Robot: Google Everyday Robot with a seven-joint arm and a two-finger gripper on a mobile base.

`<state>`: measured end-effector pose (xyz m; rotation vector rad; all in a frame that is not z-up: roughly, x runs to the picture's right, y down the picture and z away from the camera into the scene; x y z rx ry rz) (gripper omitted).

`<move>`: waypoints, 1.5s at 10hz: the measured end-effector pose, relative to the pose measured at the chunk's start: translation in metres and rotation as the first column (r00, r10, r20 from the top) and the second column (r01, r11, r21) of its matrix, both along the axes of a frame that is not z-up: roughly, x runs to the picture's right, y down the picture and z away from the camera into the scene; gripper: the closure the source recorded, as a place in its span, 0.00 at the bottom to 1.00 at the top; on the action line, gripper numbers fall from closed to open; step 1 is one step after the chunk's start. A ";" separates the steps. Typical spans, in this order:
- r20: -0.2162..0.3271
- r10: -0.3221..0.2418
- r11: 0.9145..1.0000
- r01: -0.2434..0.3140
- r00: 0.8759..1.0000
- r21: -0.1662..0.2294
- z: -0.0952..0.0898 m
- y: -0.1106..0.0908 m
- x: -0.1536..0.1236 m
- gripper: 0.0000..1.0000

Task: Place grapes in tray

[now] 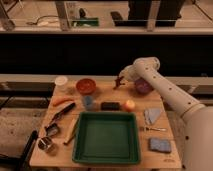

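A wooden surface (60, 157) carries a big green tray (79, 142) near its front edge. Well behind it, just left of a purple bowl (143, 86), is the dark bunch of grapes (117, 83). The pincer (120, 78) is right at it, and we cannot tell whether it grips. We judge the bunch light, soft and lumpy, best held gently across its middle.

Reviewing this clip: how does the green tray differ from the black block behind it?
The tray is deep green, the block black. The tray is by far the larger, square with a raised rim; the block is small and rectangular. The tray sits at the table's front, the block just beyond its far rim. Both lie flat. The hand hangs farther back, beside the purple bowl.
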<state>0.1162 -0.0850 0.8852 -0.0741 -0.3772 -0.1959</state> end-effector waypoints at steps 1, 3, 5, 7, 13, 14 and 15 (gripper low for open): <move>0.011 -0.005 1.000 0.005 1.000 0.021 -0.019 -0.005 -0.005 1.00; 0.047 -0.016 0.999 0.014 0.999 0.047 -0.057 -0.004 -0.015 1.00; 0.078 -0.021 0.998 0.016 0.997 0.060 -0.089 -0.001 -0.015 1.00; 0.103 -0.021 0.997 0.013 0.994 0.072 -0.135 0.013 -0.005 1.00; 0.192 -0.127 0.986 0.102 0.973 0.130 -0.257 0.063 0.018 1.00; 0.243 -0.202 0.975 0.173 0.949 0.137 -0.272 0.076 0.012 1.00; 0.289 -0.254 0.965 0.222 0.923 0.141 -0.280 0.083 0.008 1.00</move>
